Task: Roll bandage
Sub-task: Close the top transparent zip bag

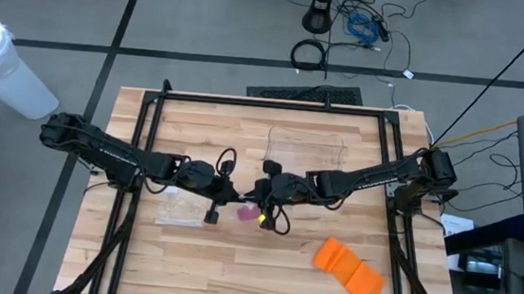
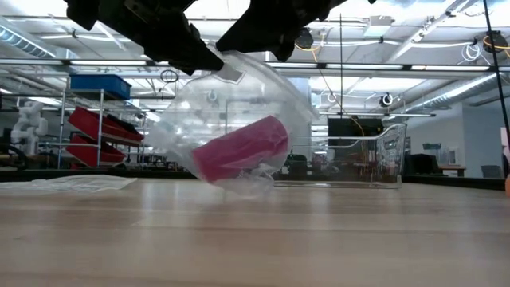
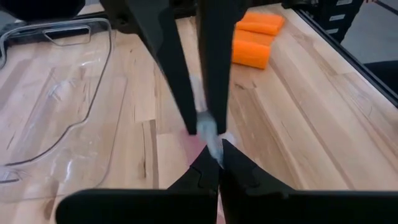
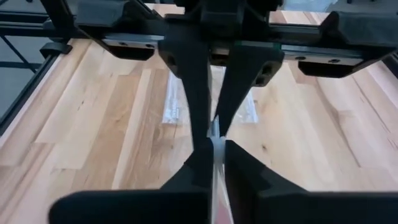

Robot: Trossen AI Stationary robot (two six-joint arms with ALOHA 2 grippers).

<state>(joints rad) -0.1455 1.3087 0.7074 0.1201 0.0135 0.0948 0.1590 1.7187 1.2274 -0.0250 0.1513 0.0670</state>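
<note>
A pink bandage roll (image 2: pixel 239 147) lies tilted inside a clear plastic bag (image 2: pixel 199 119) at mid-table; it also shows in the high view (image 1: pixel 249 212). My left gripper (image 1: pixel 235 200) and my right gripper (image 1: pixel 258 196) meet tip to tip above it, both shut on the bag's top. In the low view the left gripper (image 2: pixel 209 62) comes in from the upper left and the right gripper (image 2: pixel 239 38) from the upper right. The bag's lower end (image 2: pixel 249 186) is at the table top; whether it touches, I cannot tell. My left gripper pinches the bag's upper edge (image 3: pixel 209 133) between its two fingers, coming level from the table's left. The bag hangs below the fingers with the roll inside. My right gripper pinches the same upper edge (image 4: pixel 216 142) between its two fingers, coming level from the table's right, facing the left fingers. The bag hangs below it.
A clear plastic container (image 1: pixel 305 146) stands just beyond the grippers. A flat clear wrapper (image 1: pixel 180 208) lies at the left. Folded orange pieces (image 1: pixel 351 269) lie at the near right. The arms' frame rails (image 1: pixel 150 118) line both sides.
</note>
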